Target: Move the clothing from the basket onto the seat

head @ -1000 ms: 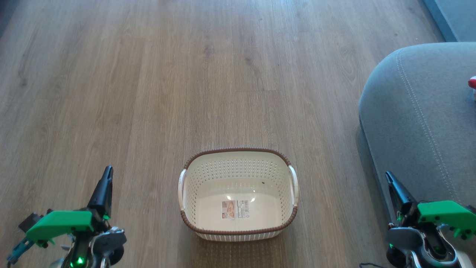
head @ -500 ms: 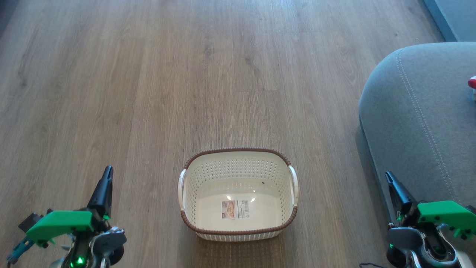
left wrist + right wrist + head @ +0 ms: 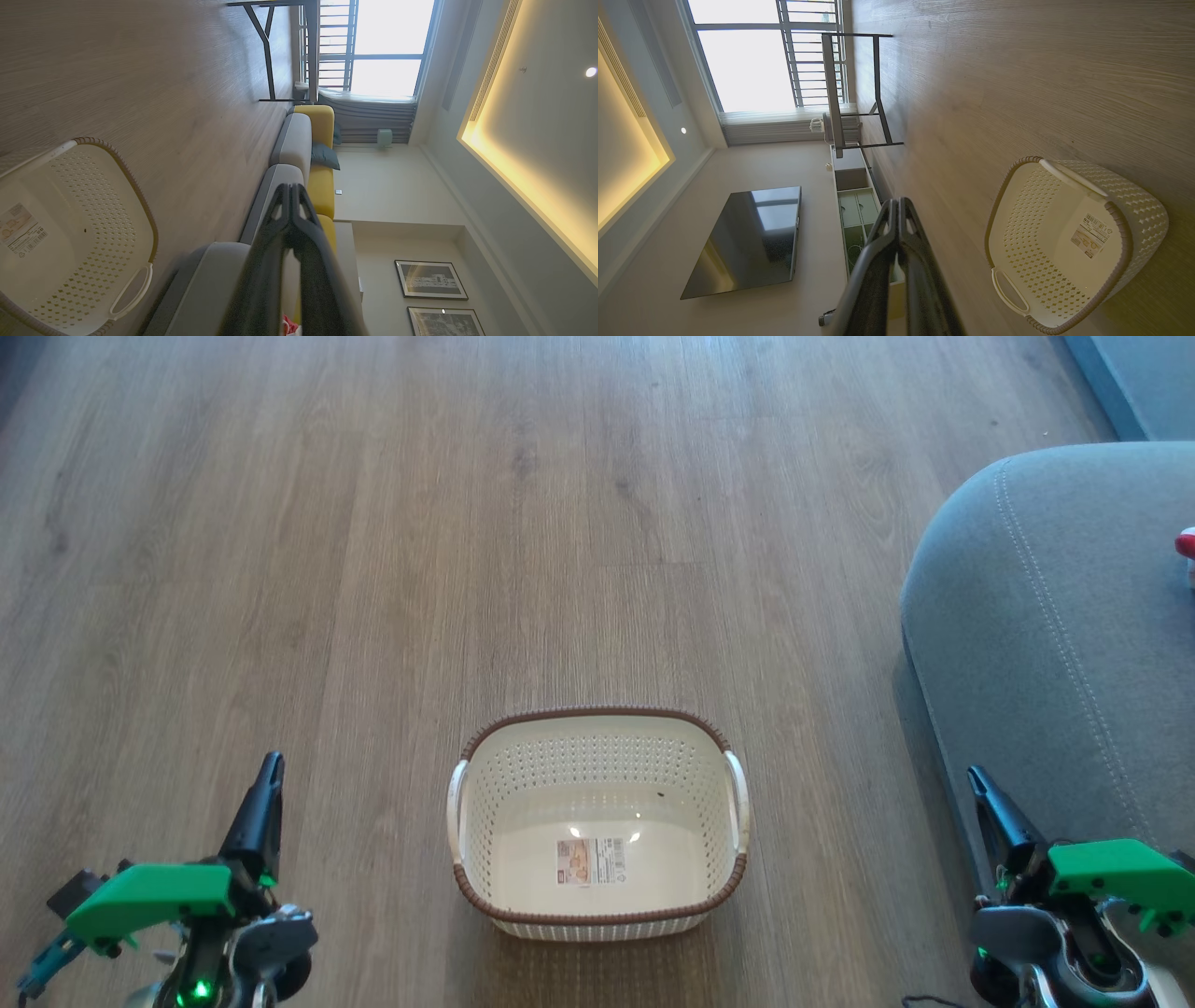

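Observation:
The cream basket (image 3: 597, 747) with its brown rim stands on the wooden floor, holding nothing but the label sticker on its floor (image 3: 1064, 242) (image 3: 70, 261). On the grey seat (image 3: 1055, 616) at the right, a bit of red clothing (image 3: 1186, 543) shows at the frame's edge; a red scrap (image 3: 288, 326) also peeks behind the fingers in the left wrist view. My left gripper (image 3: 268, 767) (image 3: 290, 186) hangs shut and holding nothing, left of the basket. My right gripper (image 3: 977, 777) (image 3: 899, 201) is shut and holds nothing, beside the seat's front edge.
Wooden floor (image 3: 467, 523) stretches ahead of the basket. A black-legged table (image 3: 854, 93) stands by the window, a TV (image 3: 747, 238) hangs on the wall, and a grey and yellow sofa (image 3: 303, 149) runs along the far side.

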Available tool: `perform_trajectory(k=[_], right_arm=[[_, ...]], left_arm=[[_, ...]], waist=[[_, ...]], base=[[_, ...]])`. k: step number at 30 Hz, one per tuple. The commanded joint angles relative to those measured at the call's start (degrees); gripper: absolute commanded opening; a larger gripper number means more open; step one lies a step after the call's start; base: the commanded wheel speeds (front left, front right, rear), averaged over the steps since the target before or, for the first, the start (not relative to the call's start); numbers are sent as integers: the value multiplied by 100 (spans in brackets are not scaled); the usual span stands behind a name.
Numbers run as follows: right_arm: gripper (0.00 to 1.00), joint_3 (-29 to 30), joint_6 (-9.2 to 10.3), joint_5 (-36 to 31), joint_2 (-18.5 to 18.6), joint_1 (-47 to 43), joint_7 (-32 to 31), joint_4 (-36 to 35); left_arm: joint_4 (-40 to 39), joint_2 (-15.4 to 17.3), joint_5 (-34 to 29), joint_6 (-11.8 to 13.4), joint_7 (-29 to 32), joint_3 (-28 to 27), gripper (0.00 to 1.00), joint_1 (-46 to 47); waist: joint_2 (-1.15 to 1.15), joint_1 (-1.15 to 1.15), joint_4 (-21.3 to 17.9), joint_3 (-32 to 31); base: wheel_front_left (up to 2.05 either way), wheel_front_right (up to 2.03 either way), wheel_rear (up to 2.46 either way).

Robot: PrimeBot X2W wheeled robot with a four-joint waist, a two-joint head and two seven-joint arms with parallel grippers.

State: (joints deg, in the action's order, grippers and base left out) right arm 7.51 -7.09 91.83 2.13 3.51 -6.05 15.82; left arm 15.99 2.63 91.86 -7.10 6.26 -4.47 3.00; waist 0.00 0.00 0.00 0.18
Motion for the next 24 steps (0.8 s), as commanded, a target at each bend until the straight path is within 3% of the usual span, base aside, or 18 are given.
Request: perform_trajectory(k=[1,24], right_arm=[[0,-99,-40,34,75,267,-43,-179],[0,-100,-40,34,75,267,-43,-179]], left_arm=[[-194,25,25,-38,28,-212,0,320],[-194,25,25,-39,28,-212,0,320]], waist=[[0,0,0,0],[0,0,0,0]], base=[[0,0,0],[0,0,0]])
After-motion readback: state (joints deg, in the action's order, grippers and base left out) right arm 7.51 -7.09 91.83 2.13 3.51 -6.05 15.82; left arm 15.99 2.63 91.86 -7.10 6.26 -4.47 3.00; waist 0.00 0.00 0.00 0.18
